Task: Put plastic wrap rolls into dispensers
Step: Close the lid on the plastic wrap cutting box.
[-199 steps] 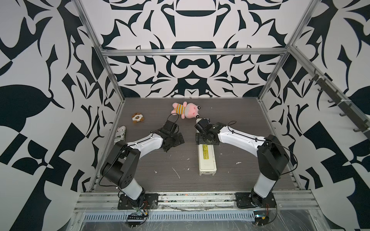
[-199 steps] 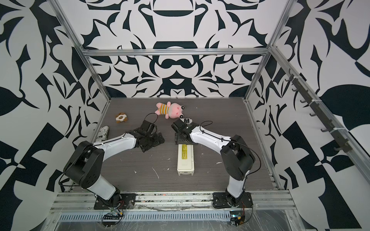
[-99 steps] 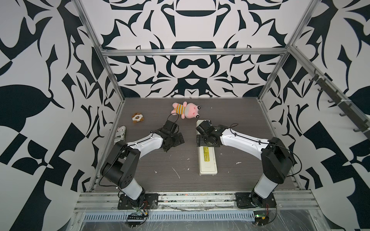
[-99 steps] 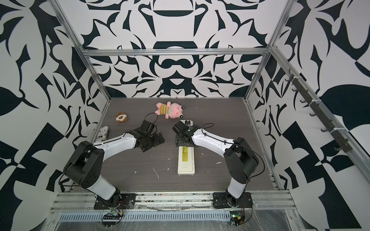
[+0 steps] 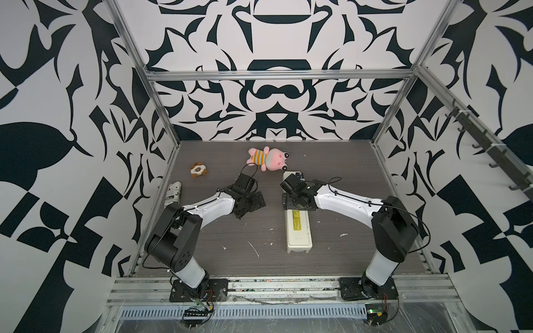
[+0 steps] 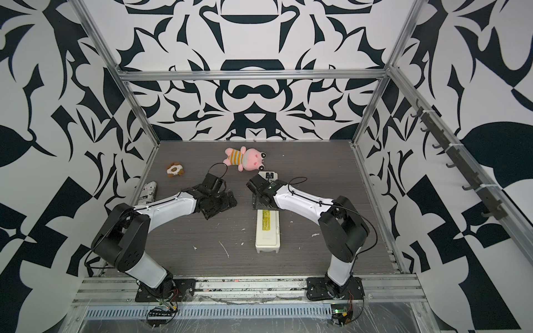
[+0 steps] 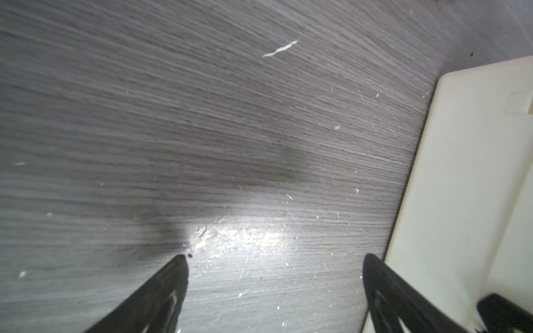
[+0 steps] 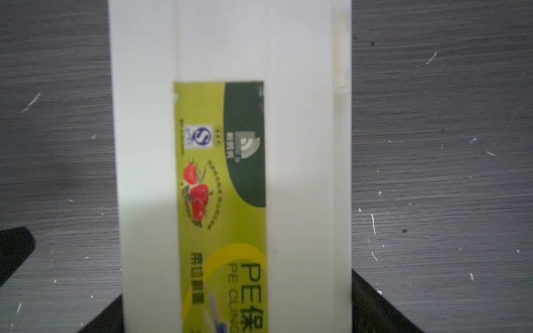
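**Step in hand**

The left gripper hangs low over bare table, jaws wide and empty. One jaw stands just beside a long wall of the long, narrow, cream-white plastic dispenser with a yellow label strip on its lid. The dispenser lies flat at mid-table with its lid shut, its long axis running from the near edge toward the back wall. The right gripper straddles its far half, jaws wide, one along each long wall. Whether they touch the plastic cannot be told. No glossy white plastic wrap roll shows in any view. It may be shut inside, but this cannot be confirmed.

Judged step: securing the dispenser body for lid work.

1. Keep the right jaws centred so both meet the walls together. Uneven contact would likely swing the light box.
2. Grip the walls, not the lid edge.
3. Use the left gripper to brace the near wall.

**Surface and room**

- The dark grey wood-grain tabletop carries scattered white scraps.
- A short black-and-white newsprint-patterned bundle lies against the left wall.
- A small brown-and-white plush and a pink plush in a striped top lie toward the back.
- The black-and-white patterned walls sit in an aluminium frame.
- A dark hook rail runs along the right side.
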### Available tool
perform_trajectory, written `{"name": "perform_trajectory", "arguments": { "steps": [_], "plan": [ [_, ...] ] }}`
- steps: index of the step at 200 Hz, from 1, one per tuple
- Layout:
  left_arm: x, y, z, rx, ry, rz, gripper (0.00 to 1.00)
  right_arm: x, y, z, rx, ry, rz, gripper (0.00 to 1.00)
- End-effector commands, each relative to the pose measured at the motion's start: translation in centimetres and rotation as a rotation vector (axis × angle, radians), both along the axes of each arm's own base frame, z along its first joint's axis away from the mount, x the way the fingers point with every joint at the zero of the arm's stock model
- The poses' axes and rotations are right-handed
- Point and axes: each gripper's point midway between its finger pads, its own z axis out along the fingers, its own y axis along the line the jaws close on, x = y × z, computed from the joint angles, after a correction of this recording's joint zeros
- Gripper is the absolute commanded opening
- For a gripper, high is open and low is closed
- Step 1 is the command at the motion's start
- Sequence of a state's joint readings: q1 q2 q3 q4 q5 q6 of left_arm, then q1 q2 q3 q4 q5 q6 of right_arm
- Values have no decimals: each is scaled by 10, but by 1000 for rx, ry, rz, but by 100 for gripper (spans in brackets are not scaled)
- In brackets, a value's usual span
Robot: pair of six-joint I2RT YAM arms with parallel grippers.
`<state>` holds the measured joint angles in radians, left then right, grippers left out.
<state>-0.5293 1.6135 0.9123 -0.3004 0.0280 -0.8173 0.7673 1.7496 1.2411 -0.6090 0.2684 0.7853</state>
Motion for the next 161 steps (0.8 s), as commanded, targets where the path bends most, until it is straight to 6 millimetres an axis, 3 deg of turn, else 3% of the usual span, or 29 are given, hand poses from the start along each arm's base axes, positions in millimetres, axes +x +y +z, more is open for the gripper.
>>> {"name": "perform_trajectory", "arguments": {
  "steps": [1, 42, 75, 107, 137, 161],
  "plan": [
    [1, -5, 9, -24, -2, -27, 96, -2, -12, -16, -34, 12, -37, 91],
    [-10, -32, 41, -213, -60, -133, 94, -8, -17, -16, -32, 17, -49, 91],
    [-34, -58, 75, -438, -101, -261, 93, -15, -13, -12, 0, 27, -44, 91],
    [-65, -68, 70, -490, -34, -346, 91, -17, -12, -14, 4, 42, -37, 91],
    [-100, -97, 65, -526, -3, -471, 90, -18, -10, -17, 4, 51, -28, 91],
    [-115, -118, 61, -559, 11, -517, 90, -19, -10, -18, 2, 47, -23, 91]
  ]
}}
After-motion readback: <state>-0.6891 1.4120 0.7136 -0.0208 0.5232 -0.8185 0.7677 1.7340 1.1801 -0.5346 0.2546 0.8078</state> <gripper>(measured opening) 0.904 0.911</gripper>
